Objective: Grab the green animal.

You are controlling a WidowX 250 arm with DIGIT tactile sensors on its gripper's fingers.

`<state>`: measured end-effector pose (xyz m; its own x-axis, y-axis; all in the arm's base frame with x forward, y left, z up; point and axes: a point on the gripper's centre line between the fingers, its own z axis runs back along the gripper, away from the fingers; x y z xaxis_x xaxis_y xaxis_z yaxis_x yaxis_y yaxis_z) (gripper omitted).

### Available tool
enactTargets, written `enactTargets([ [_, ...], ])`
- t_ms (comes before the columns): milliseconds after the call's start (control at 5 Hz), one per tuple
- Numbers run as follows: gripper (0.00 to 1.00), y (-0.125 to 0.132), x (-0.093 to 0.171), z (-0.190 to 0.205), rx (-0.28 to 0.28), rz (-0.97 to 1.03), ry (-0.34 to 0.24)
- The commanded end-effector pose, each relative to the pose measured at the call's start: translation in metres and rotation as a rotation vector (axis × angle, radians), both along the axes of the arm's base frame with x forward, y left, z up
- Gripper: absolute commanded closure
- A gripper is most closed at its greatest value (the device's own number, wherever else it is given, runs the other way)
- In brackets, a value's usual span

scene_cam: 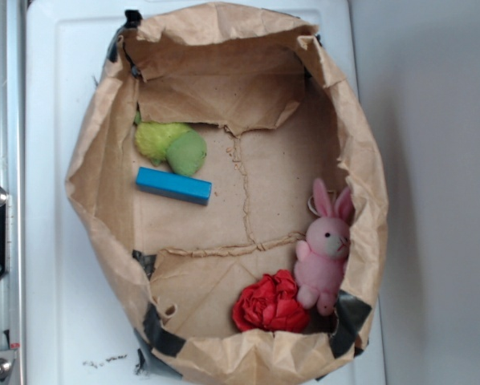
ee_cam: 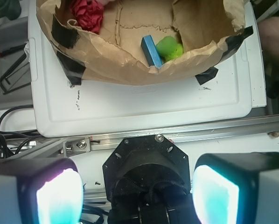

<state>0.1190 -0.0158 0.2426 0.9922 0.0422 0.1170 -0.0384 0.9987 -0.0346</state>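
The green animal (scene_cam: pixel 171 145) lies in the upper left of the brown paper bag (scene_cam: pixel 95 184), just above the blue block (scene_cam: pixel 174 185). A pink bunny (scene_cam: pixel 325 249) and a red flower (scene_cam: pixel 270 304) sit at the lower right. The pincer (ee_cam: pixel 137 193) hangs wide open, empty, away from the bag.

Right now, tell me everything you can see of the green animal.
The green animal is a small plush toy: a fuzzy lime-green part toward the bag's wall and a smoother, darker green rounded part facing the middle. It lies on the floor of the brown paper bag, in a corner under the folded flap. The blue block lies right beside it; contact is unclear. Nothing holds it.
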Motion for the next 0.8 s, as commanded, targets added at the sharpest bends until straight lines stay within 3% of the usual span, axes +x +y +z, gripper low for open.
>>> enactTargets([
  [0, 0.0, 0.0, 0.0, 0.0, 0.0, 0.0, 0.0],
  [200, 0.0, -0.01, 0.044, -0.017, 0.071, -0.017, 0.033],
  [600, 0.0, 0.03, 0.143, -0.068, 0.106, -0.015, 0.141],
])
